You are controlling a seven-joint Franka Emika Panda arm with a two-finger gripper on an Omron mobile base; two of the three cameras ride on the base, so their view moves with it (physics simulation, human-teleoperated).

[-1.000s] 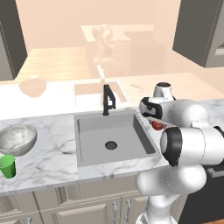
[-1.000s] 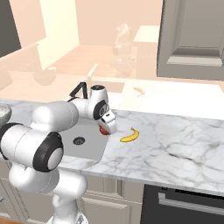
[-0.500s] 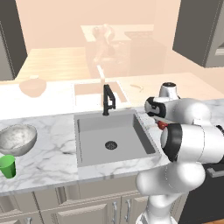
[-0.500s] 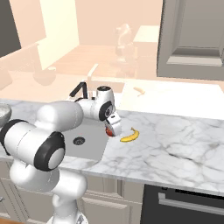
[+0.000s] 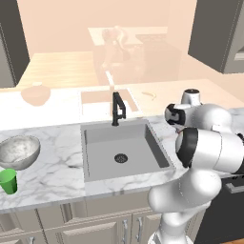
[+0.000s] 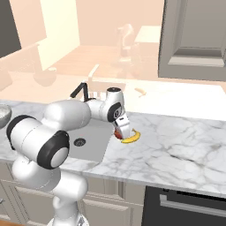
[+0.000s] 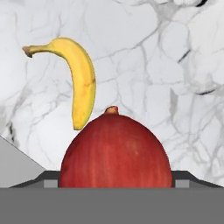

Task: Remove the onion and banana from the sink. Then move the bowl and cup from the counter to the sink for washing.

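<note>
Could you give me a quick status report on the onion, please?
Gripper shut on onion, over counter right of sink. Banana already on marble, close ahead. Nothing blocking.

the banana [image 6: 130, 139] lies on the counter [image 6: 176, 145] right of the sink [image 5: 125, 152]; the bowl [image 5: 18, 151] stands left of it, the cup [image 5: 8, 181] before the bowl.

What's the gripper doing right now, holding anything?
Gripper: closed on the onion, held above the counter beside the banana.
</note>
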